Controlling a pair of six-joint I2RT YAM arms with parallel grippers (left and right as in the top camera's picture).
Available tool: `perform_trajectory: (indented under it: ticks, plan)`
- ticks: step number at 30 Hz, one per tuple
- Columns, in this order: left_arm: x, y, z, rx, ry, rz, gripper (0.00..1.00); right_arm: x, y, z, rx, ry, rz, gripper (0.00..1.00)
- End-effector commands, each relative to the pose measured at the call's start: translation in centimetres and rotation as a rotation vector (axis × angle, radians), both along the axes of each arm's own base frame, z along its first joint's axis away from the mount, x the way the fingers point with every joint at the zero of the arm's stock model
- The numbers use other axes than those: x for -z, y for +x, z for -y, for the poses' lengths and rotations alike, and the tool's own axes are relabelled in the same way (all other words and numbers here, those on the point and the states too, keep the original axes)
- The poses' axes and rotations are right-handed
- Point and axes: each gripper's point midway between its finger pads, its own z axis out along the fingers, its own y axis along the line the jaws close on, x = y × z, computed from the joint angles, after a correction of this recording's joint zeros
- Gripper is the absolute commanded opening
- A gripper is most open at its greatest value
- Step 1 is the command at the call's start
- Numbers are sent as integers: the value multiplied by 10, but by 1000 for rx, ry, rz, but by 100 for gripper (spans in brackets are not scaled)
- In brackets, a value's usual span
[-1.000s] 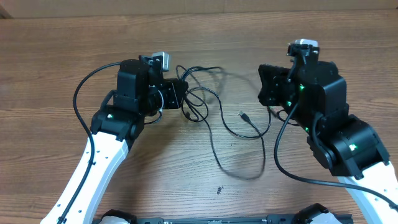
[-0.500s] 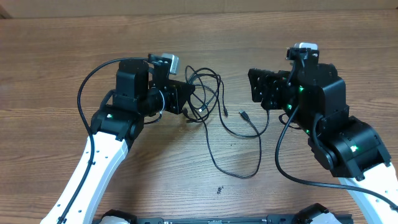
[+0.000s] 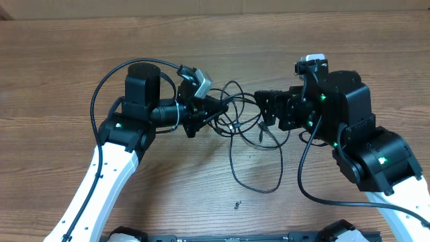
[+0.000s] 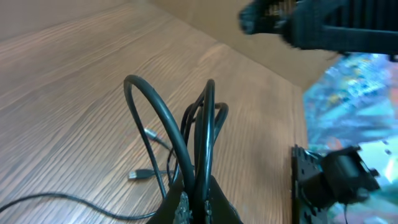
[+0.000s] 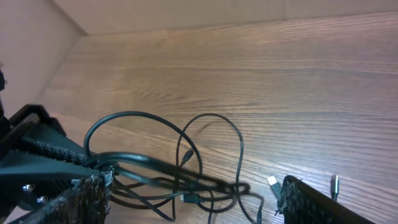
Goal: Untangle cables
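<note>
Now | left tool [image 3: 213, 109] clamps cables [image 3: 234, 125] | right tool [image 3: 269, 111] wide, empty | cables central on table [image 3: 67, 54]

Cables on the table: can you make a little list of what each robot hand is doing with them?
cables: thin black cords, tangled, one long loop on the wooden table
left gripper: shut on the cables, loops sticking out
right gripper: open, facing the tangle, holding nothing
plug end: lying loose on the table

No readable text or markings anywhere.
</note>
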Motion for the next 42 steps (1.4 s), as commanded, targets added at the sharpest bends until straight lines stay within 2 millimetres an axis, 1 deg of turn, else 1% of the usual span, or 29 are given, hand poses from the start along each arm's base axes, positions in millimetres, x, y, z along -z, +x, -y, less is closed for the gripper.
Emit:
perform_trajectory:
  ticks: [1, 7, 12, 16, 22, 31, 37, 42]
  plan:
    - [-15, -15, 5, 122, -52, 99, 4, -6, -5, -2, -42, 0, 24, 87]
    - [-22, -25, 7, 193, -85, 148, 4, -3, -14, -11, -124, -3, 14, 87]
    - [-24, -22, 7, 186, -85, 173, 4, -3, -19, -17, -162, 15, 2, 87]
    - [-18, -12, 5, 131, -43, 177, 4, -5, -24, -23, -228, 15, 16, 87]
    - [-18, -12, 5, 131, -43, 179, 4, -5, -26, -25, -242, 24, 12, 87]
    - [-10, 0, 1, 63, 9, 183, 4, -5, -27, -26, -244, 27, 11, 88]
    - [-10, 2, 0, 54, 16, 185, 4, -5, -26, -26, -245, 26, 9, 88]
    - [-10, 3, 0, 49, 18, 191, 4, 1, -26, -26, -244, 18, -16, 88]
